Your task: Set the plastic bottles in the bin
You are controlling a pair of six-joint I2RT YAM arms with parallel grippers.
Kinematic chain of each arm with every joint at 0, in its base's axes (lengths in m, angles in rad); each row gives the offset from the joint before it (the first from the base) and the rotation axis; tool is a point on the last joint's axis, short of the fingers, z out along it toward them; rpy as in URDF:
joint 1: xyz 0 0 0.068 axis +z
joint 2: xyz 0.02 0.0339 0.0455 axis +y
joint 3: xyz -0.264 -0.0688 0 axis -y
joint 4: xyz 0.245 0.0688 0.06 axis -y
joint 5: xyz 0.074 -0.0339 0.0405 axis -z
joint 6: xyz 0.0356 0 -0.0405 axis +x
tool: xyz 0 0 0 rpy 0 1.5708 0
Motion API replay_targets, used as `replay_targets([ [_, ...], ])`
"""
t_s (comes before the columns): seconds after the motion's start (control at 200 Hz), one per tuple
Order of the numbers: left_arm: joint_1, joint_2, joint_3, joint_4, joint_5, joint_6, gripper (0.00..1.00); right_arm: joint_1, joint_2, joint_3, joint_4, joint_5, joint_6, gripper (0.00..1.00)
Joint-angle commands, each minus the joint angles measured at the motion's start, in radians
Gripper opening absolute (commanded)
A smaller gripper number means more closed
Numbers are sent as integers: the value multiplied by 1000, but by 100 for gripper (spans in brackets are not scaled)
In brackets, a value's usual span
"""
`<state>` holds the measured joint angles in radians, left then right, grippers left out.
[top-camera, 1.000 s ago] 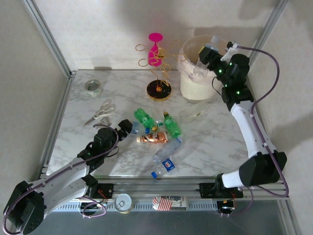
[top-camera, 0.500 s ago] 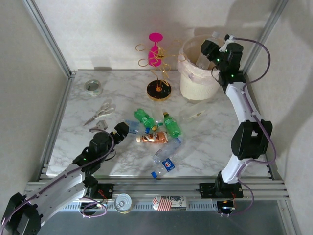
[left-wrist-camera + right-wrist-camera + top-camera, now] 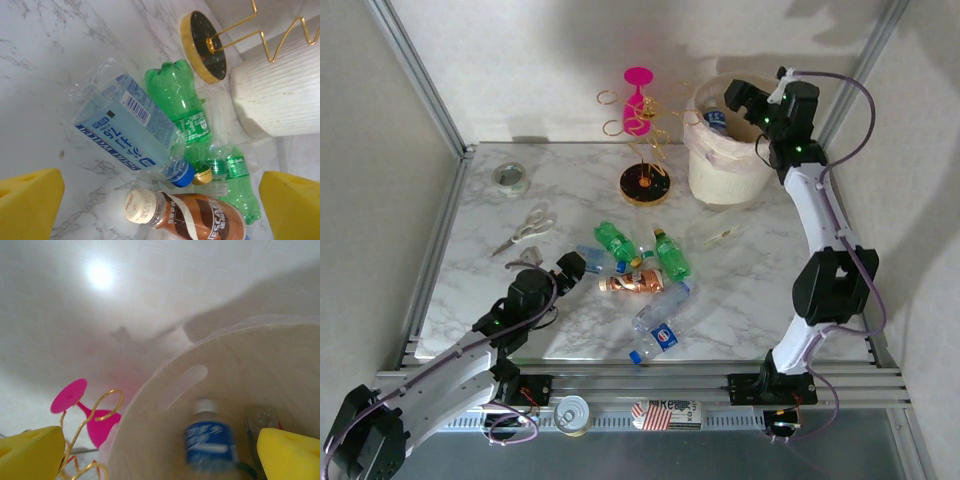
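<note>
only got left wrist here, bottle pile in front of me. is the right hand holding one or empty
Observer: Empty. The right hand hangs open over the bin, nothing between its fingers.
Operator: anything in the bin yet
Observer: Yes. The right wrist view shows a clear bottle with a blue label inside it, white cap pointing up in that view.
</note>
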<state>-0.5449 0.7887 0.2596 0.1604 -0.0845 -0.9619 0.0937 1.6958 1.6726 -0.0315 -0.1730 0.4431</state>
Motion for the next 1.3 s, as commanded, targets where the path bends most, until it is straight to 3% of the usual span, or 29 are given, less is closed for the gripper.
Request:
replay_targets([
  [0.0,10,29,72,49,43,65,100,32,-157,-109,-3,25,-53,99],
  [0.26,-28,120,182,45,71,173,99,200,-516,-631,79,43,41,99],
  [0.551,-196,169,273,-90,60,296,100,372,-768,-1078,182,85,280,99],
  [0.691,-265,174,280,-146,134,322,93,393,-806,-1152,150,146,329,99],
  [0.831,-401,196,273,-199,186,332,86,393,-811,-1169,125,213,335,99],
  [1.052,-644,303,314,-288,122,318,84,393,-810,-1183,173,209,341,99],
  [1.297,-804,472,426,-338,61,350,79,393,-820,-1174,166,197,317,99],
])
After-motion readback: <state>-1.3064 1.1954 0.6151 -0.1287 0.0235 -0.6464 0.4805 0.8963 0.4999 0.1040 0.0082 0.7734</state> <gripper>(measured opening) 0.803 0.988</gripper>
